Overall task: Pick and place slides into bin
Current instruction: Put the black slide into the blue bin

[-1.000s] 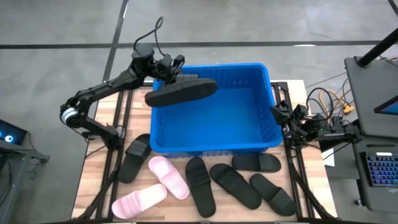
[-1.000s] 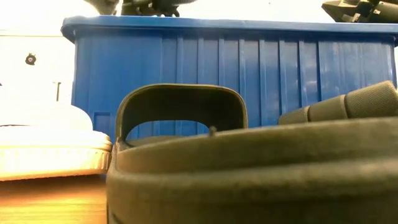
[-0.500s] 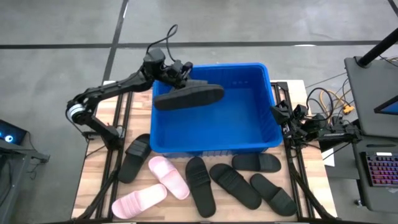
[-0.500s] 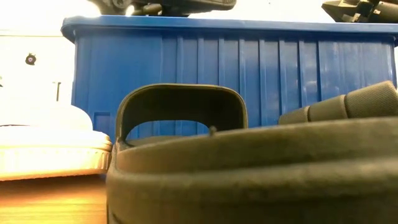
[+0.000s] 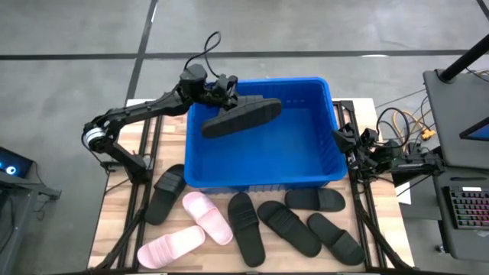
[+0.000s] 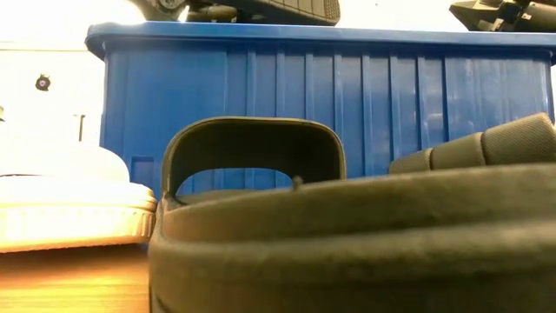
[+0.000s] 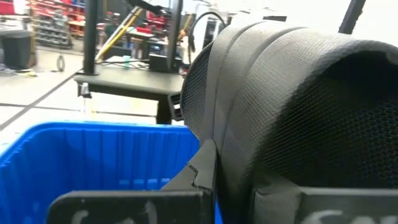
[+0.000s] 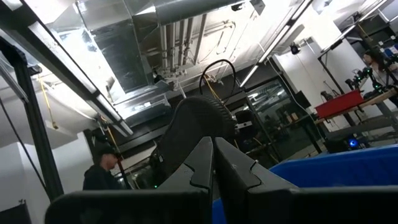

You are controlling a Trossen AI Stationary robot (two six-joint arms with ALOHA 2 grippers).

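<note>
My left gripper [image 5: 223, 90] is shut on a black slide [image 5: 243, 116] and holds it in the air over the far left part of the blue bin [image 5: 321, 164]. The same slide shows just above the bin's rim in the low view [image 6: 278, 9] and fills the left wrist view [image 7: 292, 106]. Several black slides [image 5: 246, 228] and two pink slides [image 5: 206, 216] lie flat on the table in front of the bin. My right gripper [image 5: 345, 142] is shut and empty beside the bin's right wall. My left gripper holds the black slide by its far long side [image 5: 229, 103], toward the slide's left end, coming from the bin's far left. One finger [image 7: 204, 171] lies against the strap's edge [image 7: 217, 124]; the slide hides the rest. The slide hangs clear, roughly level, above the bin's floor.
The bin takes up the table's far middle, and its walls stand high [image 6: 330, 96]. A black slide [image 5: 164, 195] lies at the bin's near left corner. Cables and a laptop [image 5: 458, 114] are beyond the table's right edge.
My left gripper has gone toward the table's right edge with the black slide. The slide has gone from over the bin's left rim to over the bin's inside, and has turned a little, its right end swinging toward the far wall. The gripper stays shut on it.
</note>
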